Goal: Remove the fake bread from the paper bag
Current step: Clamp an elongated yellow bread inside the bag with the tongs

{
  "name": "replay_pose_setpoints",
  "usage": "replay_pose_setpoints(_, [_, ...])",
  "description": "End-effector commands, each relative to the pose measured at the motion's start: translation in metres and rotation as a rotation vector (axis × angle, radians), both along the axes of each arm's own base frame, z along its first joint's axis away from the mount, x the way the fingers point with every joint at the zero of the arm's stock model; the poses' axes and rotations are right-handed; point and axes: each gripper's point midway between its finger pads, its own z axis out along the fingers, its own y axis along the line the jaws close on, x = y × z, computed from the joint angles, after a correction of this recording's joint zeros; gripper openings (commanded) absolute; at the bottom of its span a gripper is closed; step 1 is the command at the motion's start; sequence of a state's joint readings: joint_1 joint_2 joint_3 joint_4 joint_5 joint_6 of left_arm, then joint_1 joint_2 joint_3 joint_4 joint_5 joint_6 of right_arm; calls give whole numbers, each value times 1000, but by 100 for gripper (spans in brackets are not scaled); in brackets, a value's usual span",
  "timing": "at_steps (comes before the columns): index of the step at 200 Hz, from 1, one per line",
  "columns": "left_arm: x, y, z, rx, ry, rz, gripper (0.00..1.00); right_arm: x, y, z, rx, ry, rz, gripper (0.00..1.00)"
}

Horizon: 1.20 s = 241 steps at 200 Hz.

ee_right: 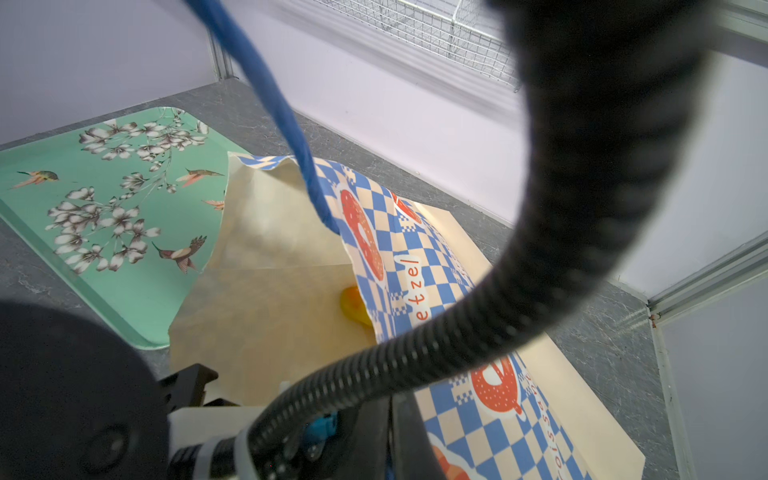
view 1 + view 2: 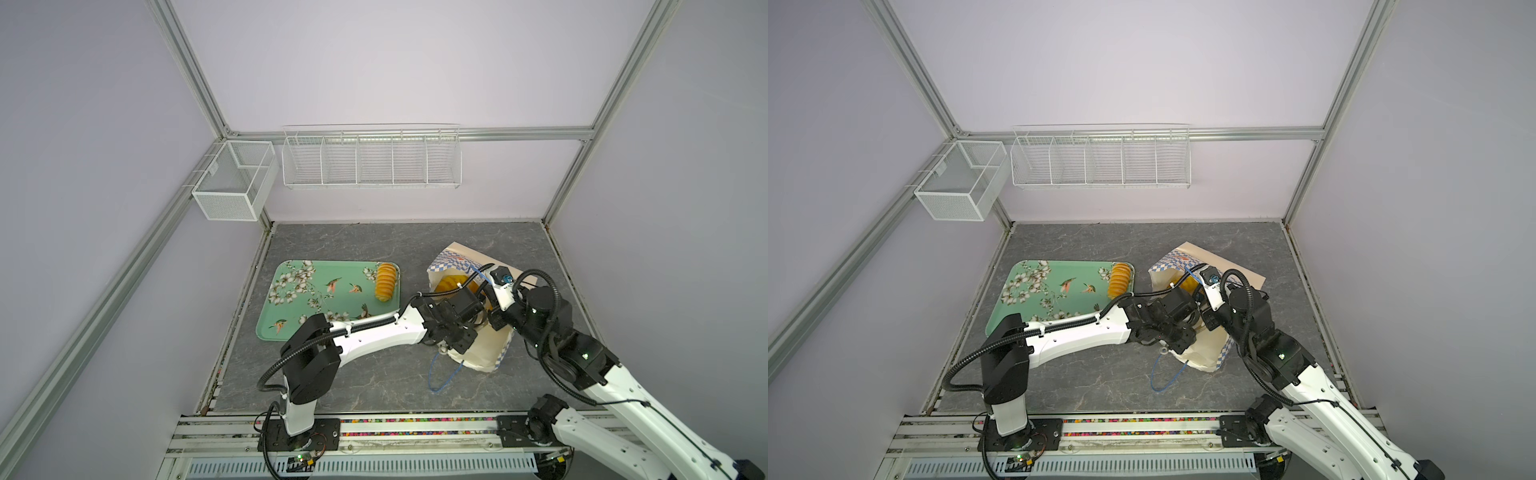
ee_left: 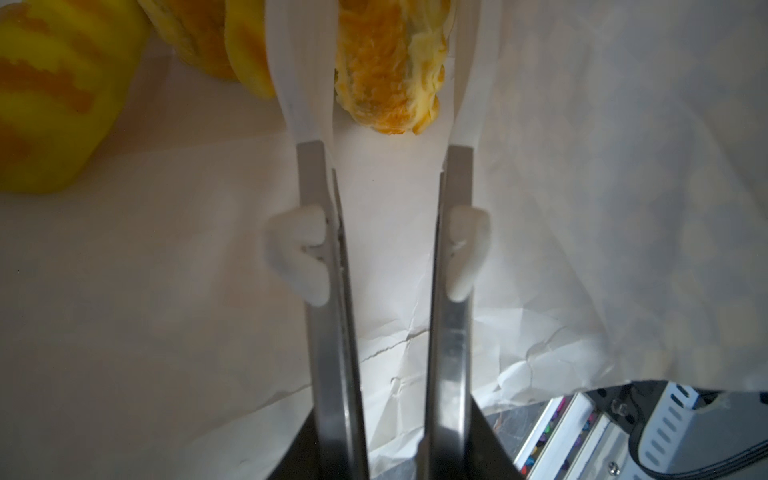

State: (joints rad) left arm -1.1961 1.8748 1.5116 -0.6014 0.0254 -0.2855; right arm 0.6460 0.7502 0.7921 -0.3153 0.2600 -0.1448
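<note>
The paper bag (image 2: pixel 482 353) (image 2: pixel 1204 353) lies on its side, right of centre, mouth toward the tray. My left gripper (image 3: pixel 386 41) reaches deep inside it, its white fingertips (image 3: pixel 299 83) shut on either side of a flaky orange fake bread (image 3: pixel 390 75). Two more yellow-striped breads (image 3: pixel 54 104) (image 3: pixel 216 37) lie beside it in the bag. My right gripper (image 2: pixel 484 279) (image 2: pixel 1200 282) (image 1: pixel 389 419) is shut on the bag's paper rim, lifting the upper lip. A ribbed loaf (image 2: pixel 385 281) (image 2: pixel 1119 280) lies on the green tray (image 2: pixel 316 299).
One of the bag's blue handles (image 2: pixel 440 374) trails loose on the grey table toward the front. A white wire rack (image 2: pixel 372 160) hangs on the back wall, a mesh basket on the left wall. Both arms crowd the bag's mouth.
</note>
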Motion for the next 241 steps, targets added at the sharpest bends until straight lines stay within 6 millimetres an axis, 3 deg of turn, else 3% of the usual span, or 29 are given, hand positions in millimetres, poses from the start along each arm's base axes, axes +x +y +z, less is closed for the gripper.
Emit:
replay_pose_setpoints(1, [9, -28, 14, -89, -7, 52, 36, 0, 3, -2, 18, 1, 7, 7])
replay_pose_setpoints(31, [18, -26, -4, -14, -6, 116, 35, 1, 4, -2, 18, 1, 8, 7])
replay_pose_setpoints(70, [37, 17, -10, 56, -25, 257, 35, 0, 2, -2, 11, 0, 4, 7])
replay_pose_setpoints(111, [40, 56, -2, 5, 16, 324, 33, -1, 1, -4, 12, -2, 0, 7])
replay_pose_setpoints(214, [15, 64, 29, -148, 106, 297, 32, 5, 8, -3, 31, 18, 6, 7])
replay_pose_setpoints(241, [12, 70, 23, -95, 155, 349, 32, 6, 6, -5, 36, 29, -13, 7])
